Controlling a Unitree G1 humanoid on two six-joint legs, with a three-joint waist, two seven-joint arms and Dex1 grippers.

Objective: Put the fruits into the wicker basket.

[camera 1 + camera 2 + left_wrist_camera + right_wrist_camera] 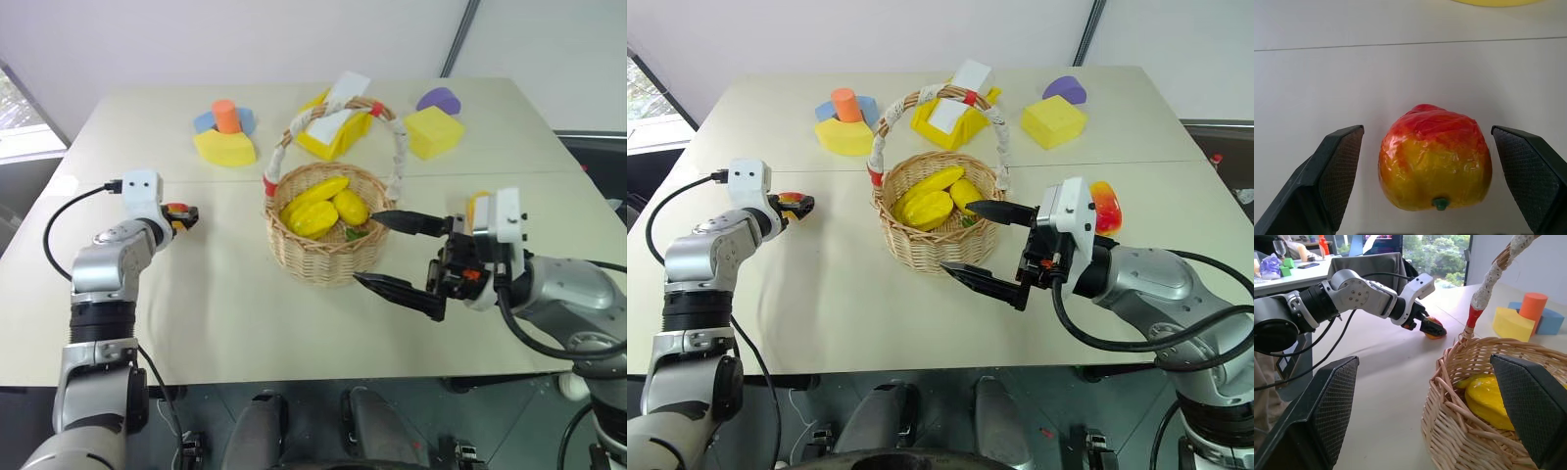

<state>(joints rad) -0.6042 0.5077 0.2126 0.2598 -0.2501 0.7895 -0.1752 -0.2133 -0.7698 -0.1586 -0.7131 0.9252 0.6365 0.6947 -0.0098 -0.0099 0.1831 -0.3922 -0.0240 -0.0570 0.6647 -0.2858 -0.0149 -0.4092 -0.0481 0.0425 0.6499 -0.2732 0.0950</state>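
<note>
apple [1435,164] left of basket [328,257], mango [1106,207] right

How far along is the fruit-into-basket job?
Partly done: the wicker basket already holds several yellow fruits. In hand: the left gripper straddles the small red-and-yellow fruit on the table, its fingers not yet touching it. Left: the red-orange fruit lies on the table behind the right gripper, which is open beside the basket.

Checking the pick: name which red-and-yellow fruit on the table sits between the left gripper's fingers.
The small apple-like fruit left of the wicker basket; the larger mango-like fruit lies on the basket's other side.
</note>
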